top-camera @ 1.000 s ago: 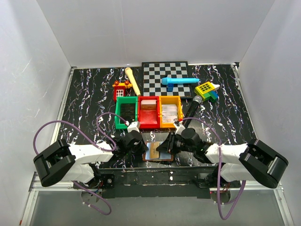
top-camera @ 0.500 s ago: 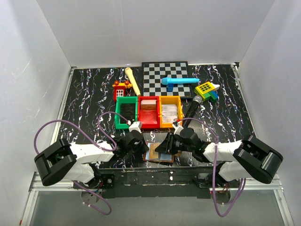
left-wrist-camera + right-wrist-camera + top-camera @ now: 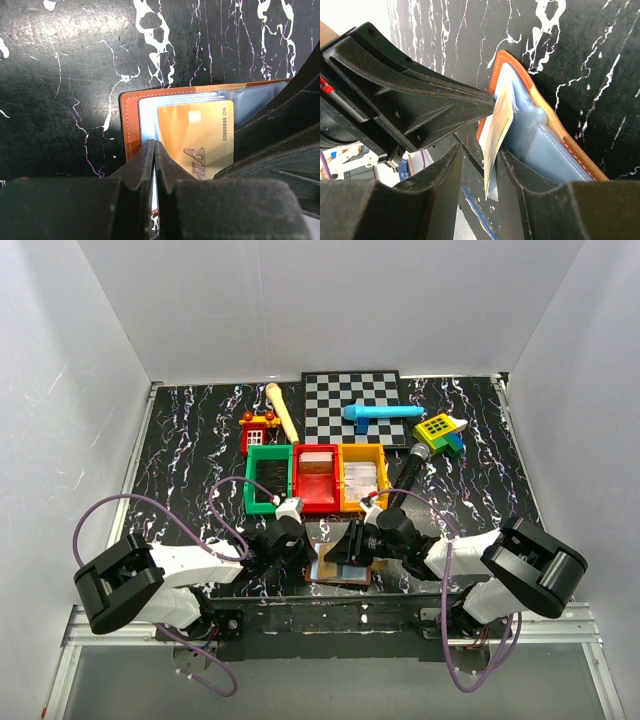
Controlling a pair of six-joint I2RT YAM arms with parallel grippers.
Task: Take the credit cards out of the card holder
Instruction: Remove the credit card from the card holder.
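1. The card holder point(image 3: 335, 568) lies open at the table's point(image 3: 200, 440) near edge, just before the red bin point(image 3: 317, 506).
2. Left gripper point(image 3: 154, 150) is clenched on its left flap.
3. Right gripper point(image 3: 477, 160) straddles a gold card point(image 3: 496, 125); I cannot tell if it is grasped.

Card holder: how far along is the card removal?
Done: the card holder lies open, its edge pinched by the left tool. In hand: the right tool straddles the gold card, which tilts up from the blue sleeve; the jaws are not closed on it. Left: grip it and pull it clear, since most of it sits in the sleeve.
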